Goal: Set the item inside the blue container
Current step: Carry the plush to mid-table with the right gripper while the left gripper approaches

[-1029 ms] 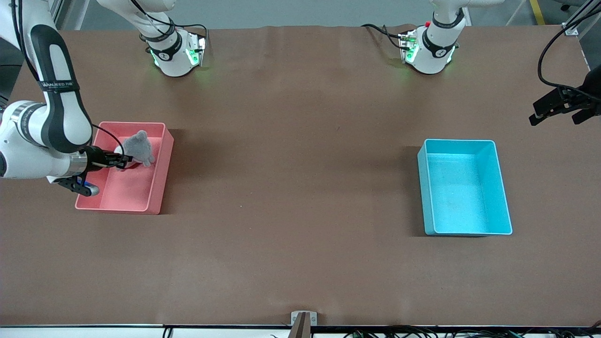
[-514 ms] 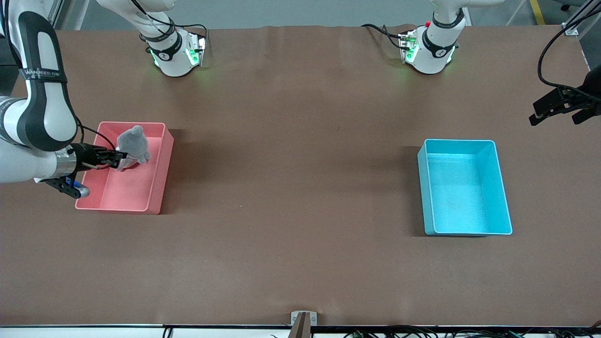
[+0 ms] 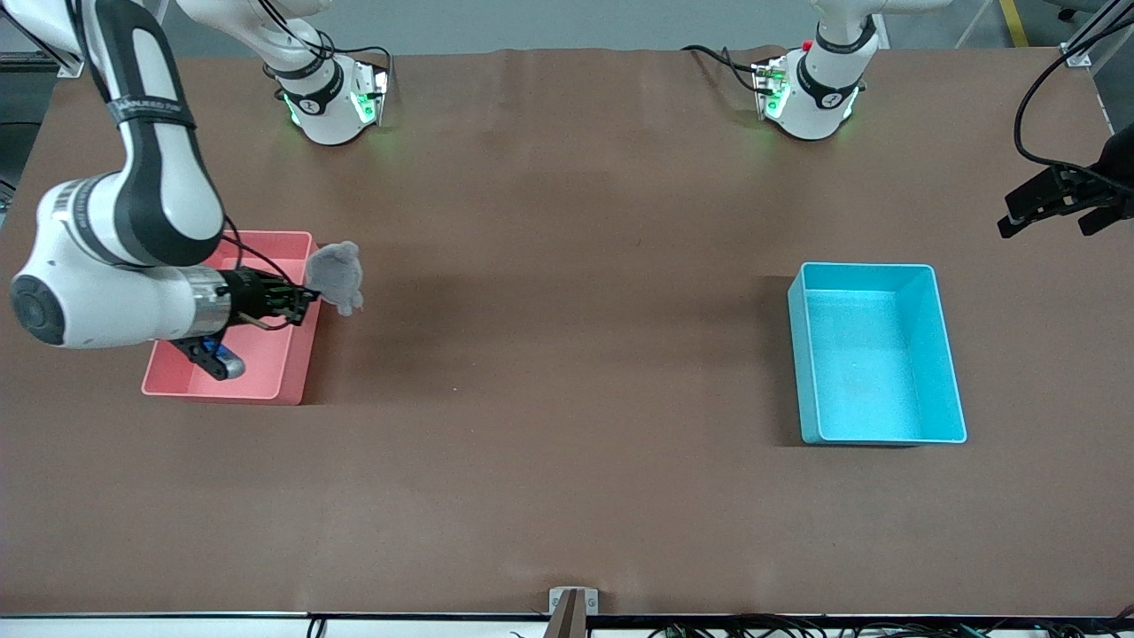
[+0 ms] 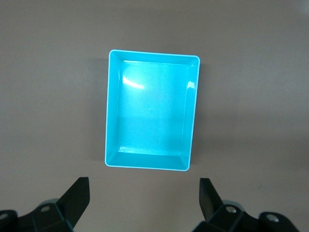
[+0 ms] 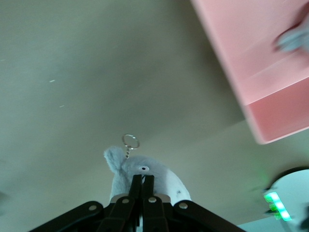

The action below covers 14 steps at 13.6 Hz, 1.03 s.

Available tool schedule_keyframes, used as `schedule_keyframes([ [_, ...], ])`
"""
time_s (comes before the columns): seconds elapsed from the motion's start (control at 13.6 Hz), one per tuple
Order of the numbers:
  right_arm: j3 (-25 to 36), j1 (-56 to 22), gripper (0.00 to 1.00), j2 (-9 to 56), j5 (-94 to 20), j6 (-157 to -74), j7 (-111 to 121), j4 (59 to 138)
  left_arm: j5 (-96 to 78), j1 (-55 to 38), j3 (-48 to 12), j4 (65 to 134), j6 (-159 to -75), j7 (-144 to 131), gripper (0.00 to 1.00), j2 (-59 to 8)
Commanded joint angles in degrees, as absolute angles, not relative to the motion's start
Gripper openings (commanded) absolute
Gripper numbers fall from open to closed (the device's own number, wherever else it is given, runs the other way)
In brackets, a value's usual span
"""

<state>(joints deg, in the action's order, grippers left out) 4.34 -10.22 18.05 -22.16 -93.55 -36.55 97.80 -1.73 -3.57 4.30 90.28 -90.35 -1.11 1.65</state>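
Blue container holds nothing.

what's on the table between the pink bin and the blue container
Nothing: the front view shows bare brown table between the pink bin and the blue container.

Big brown table with a flat cloth top, grey floor past its top edge, black wires along the bottom edge

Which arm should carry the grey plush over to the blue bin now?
Right. The right gripper is shut on the grey plush, lifted at the pink bin's edge. The left gripper waits open above the empty blue container.
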Motion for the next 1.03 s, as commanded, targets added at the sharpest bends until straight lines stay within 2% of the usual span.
schedule_keyframes([
  [0.0,4.83,-16.40,0.00,20.03,-25.13,-98.24,-44.70,96.68,-2.46,-3.34,4.31,89.91,-89.21,-0.44,1.00,0.97],
  [0.44,4.83,-30.65,0.00,26.97,-27.06,-117.65,-60.89,96.59,-2.55,-4.39,2.29,92.54,-89.03,-1.40,1.00,0.70],
  [0.66,4.83,-35.58,0.00,31.27,-27.33,-126.62,-66.87,95.46,-2.64,-4.48,-0.61,93.16,-89.30,-3.06,1.00,-1.31],
  [0.96,4.83,-40.77,0.01,37.52,-27.16,-133.84,-73.64,91.33,-2.64,-4.48,-6.40,93.16,-92.63,-10.00,1.00,-5.70],
])
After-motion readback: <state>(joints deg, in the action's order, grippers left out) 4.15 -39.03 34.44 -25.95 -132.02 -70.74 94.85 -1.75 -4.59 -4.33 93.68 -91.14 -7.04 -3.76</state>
